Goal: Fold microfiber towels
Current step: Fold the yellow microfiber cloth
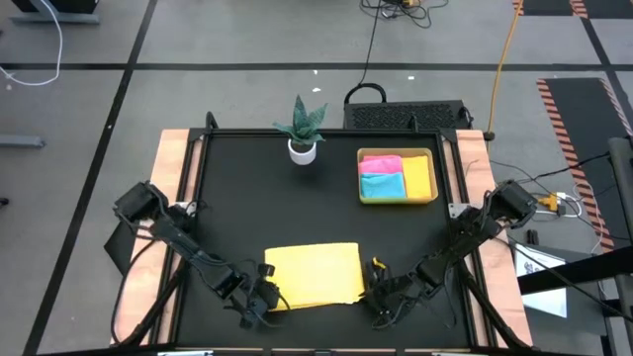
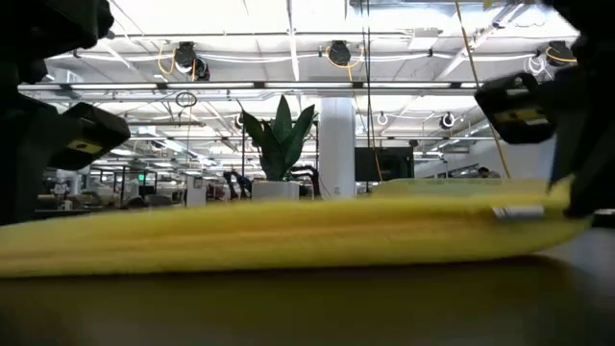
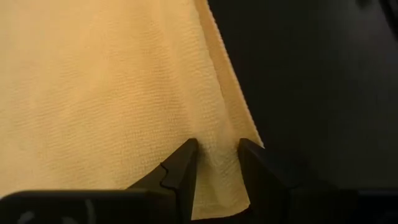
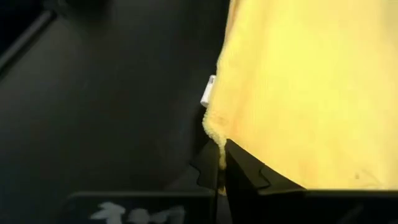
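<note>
A yellow microfiber towel (image 1: 315, 274) lies folded and flat on the black table near its near edge. My left gripper (image 1: 259, 300) is at the towel's near left corner and shut on it. My right gripper (image 1: 380, 293) is at the towel's near right corner and shut on it. The towel also shows in the low view (image 2: 288, 231), where it lies flat across the table. A pink towel (image 1: 381, 163), a light blue towel (image 1: 382, 184) and a yellow-orange towel (image 1: 419, 176) lie folded in the yellow-green tray (image 1: 398, 200). My left gripper pinches the yellow towel's near left corner (image 3: 217, 163) between its two fingers. The cloth puckers between the fingers. The rest of the towel lies flat on the table. My right gripper pinches the towel's near right corner at its edge (image 4: 217, 142) between its two nearly closed fingers. A white label (image 4: 208, 91) sticks out of the edge beside it. The towel lies on the table.
A small potted plant (image 1: 302, 129) stands at the table's far side, left of the tray. Wooden strips run along the table's left edge (image 1: 170, 188) and right edge (image 1: 477, 168). Bare black table lies between the towel and the plant.
</note>
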`<state>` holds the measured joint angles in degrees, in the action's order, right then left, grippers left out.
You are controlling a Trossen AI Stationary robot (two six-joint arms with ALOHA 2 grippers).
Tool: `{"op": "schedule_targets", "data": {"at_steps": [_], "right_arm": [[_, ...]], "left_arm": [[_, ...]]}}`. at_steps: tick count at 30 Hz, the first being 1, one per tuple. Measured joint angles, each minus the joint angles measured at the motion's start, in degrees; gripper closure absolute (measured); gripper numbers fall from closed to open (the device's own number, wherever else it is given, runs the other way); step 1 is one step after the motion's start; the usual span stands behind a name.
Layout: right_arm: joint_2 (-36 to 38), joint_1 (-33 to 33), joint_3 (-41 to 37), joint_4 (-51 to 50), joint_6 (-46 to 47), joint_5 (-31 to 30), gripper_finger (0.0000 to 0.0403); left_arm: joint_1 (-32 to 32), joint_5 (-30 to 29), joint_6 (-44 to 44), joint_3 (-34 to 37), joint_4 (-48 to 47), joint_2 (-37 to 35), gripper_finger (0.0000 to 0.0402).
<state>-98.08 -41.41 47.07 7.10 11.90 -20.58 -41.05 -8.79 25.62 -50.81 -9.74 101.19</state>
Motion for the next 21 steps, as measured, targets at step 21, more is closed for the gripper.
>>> {"op": "schedule_targets", "data": {"at_steps": [21], "right_arm": [[6.7,-0.2,-0.1,-6.1,14.2,11.6,0.031]], "left_arm": [[5.8,-0.7,-9.9,0.1,14.5,-4.0,0.028]]}}
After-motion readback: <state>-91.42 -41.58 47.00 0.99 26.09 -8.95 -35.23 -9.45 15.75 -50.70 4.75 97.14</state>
